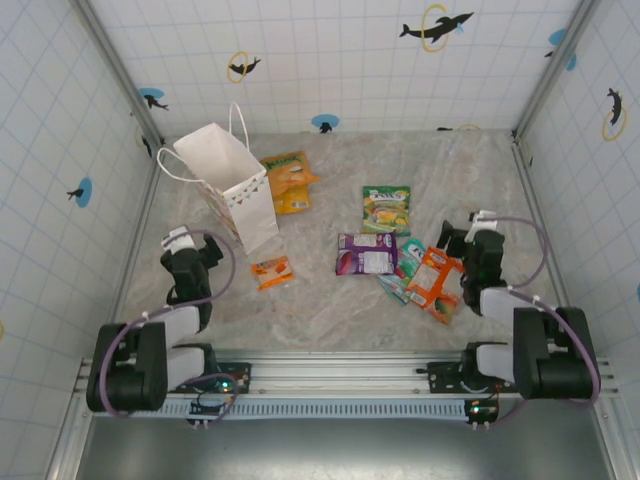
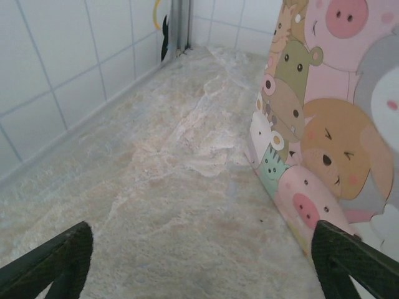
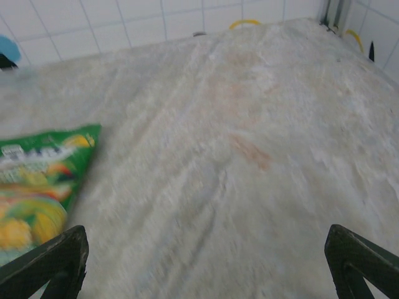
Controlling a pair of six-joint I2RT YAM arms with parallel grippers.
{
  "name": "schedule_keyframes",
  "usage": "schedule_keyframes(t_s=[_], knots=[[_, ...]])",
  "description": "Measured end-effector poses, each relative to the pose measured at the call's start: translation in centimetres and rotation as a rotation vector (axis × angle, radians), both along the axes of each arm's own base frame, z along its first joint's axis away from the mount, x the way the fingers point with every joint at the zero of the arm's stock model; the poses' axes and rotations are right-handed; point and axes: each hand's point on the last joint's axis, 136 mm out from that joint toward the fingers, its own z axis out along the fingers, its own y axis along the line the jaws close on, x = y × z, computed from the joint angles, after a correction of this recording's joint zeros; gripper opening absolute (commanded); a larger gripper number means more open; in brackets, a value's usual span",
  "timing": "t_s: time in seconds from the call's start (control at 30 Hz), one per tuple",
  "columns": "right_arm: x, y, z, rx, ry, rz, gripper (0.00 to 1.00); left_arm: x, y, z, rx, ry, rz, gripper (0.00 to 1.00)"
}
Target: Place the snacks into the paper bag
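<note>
**Hovering Low With Jaws Apart, Gripping Nothing**

Looking down from the top camera on the paper bag (image 1: 235, 190), standing upright toward the back left of the marbled table (image 1: 320, 310). Seeing its mouth gaping and its thin loop handles sticking out from the rim.

Counting seven snacks lying flat out on the table:
- Spotting the overlapping orange and yellow packets (image 1: 290, 180) just right of the bag.
- Spotting the small orange packet (image 1: 272, 270) in front of the bag and apart from it.
- Spotting the green packet (image 1: 386, 210) alone near the middle.
- Spotting the purple packet (image 1: 367, 254) just nearer than the green one.
- Spotting the teal packet (image 1: 408, 268) and the larger orange packet (image 1: 435, 283) overlapping in a cluster at the purple one's right.

Placing the left gripper (image 1: 178, 240) low over the table, just left of the bag's near corner. Seeing, through the left wrist camera, its dark fingertips (image 2: 62, 255) spread wide at the lower corners, with nothing but bare table between them. Seeing the bag's side rising close at the right, printed with cartoon animals and just beside the right-hand fingertip.

Placing the right gripper (image 1: 462, 232) low as well, just right of the cluster and near the larger orange packet. Seeing, through the right wrist camera, its jaws likewise spread wide and clasping nothing. Catching the green packet ahead and to the left, blurred, well clear of both fingertips.
</note>
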Motion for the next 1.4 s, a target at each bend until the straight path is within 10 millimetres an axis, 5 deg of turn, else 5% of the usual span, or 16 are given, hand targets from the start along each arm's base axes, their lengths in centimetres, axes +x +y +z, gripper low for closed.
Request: schedule_keyframes(t_s=[0.17,0.33,0.47,0.77,1.1,1.4], knots=[[0.5,2.7,3.2,0.132,0.016,0.122,1.0,0.3,-1.3,1.5,-0.107,0.075,-0.042,0.76],[-0.1,5.7,4.0,0.254,0.099,0.232,1.0,-0.7,-3.6,2.0,-0.242,0.179,-0.122,0.64],[-0.9,10.1,5.2,0.283,0.173,0.349,1.0,-2.3,-6.1,1.0,-0.38,0.283,-0.206,0.55],[-5.8,18.7,3.2,0.287,0.344,0.546,1.0,-6.4,-10.9,-1.8,-0.693,0.458,-0.311,0.47],[-7.4,22.6,2.9,0.285,0.346,0.603,1.0,-8.0,-12.7,-4.2,-0.811,0.552,-0.313,0.45],[-7.0,23.8,3.4,0.305,0.312,0.618,1.0,-8.4,-14.1,-5.5,-0.83,0.623,-0.345,0.45]])
